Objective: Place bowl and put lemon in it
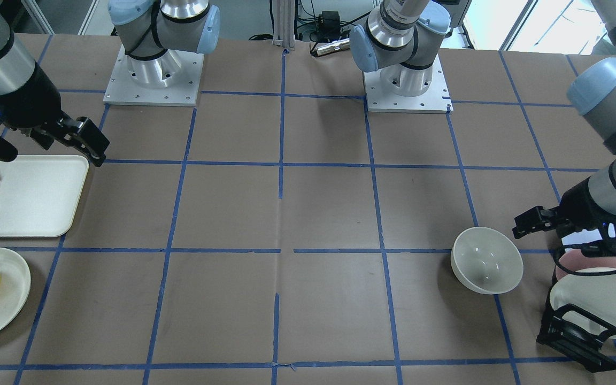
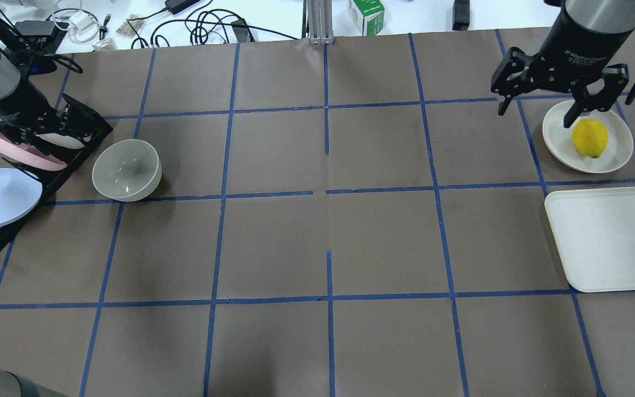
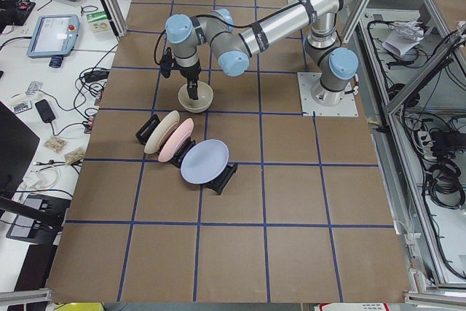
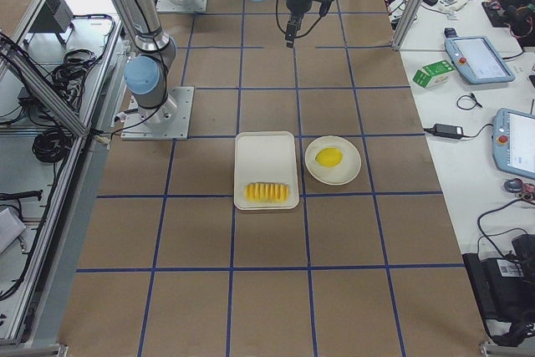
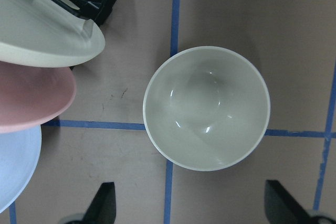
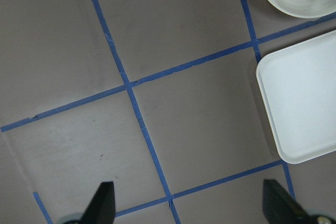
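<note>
While the glossy hemispherical bowl (image 5: 207, 107) sits beneath the empty left gripper (image 5: 191, 204) (jaws wide), the right gripper (image 2: 536, 114) gapes empty near the oval lemon (image 2: 590, 138).

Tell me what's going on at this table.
The bowl stands upright on the table beside the plate rack, with the left hand open above it, holding nothing. The lemon lies on a small plate at the other end; the right hand hangs open close by. The lemon is not yet in the bowl.
</note>
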Controlling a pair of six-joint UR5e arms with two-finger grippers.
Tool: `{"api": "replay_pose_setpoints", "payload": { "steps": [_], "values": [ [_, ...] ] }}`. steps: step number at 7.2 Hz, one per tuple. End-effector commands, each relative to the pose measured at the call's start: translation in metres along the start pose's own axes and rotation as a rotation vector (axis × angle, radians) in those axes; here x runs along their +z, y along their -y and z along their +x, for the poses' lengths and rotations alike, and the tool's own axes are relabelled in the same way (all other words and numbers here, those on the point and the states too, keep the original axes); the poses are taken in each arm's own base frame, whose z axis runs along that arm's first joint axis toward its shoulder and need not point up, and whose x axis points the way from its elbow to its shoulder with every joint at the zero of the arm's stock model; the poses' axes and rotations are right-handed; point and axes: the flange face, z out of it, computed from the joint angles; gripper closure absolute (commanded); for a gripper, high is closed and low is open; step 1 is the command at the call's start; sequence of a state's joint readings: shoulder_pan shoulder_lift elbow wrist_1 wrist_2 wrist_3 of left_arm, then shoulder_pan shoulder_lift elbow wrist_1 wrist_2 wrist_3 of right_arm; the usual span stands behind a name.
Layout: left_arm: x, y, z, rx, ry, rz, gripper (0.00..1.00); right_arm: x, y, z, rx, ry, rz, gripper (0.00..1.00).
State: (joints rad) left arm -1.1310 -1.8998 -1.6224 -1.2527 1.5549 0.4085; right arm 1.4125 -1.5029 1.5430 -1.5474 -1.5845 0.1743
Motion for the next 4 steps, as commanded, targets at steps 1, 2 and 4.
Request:
{"api": "replay_pose_setpoints", "payload": {
  "steps": [1,2,4],
  "values": [
    [0.051,-0.005,-0.001,0.003,0.011,0.025,0.02,0.025,0.043,0.037,0.011,0.005,0.005,0.00],
    [0.061,-0.003,-0.002,-0.002,0.006,0.020,0.02,0.043,0.064,0.058,-0.059,0.009,-0.009,0.00],
    [0.084,0.004,0.000,-0.007,-0.047,0.025,0.02,0.048,0.082,0.071,-0.071,-0.011,0.050,0.00]
  ]
}}
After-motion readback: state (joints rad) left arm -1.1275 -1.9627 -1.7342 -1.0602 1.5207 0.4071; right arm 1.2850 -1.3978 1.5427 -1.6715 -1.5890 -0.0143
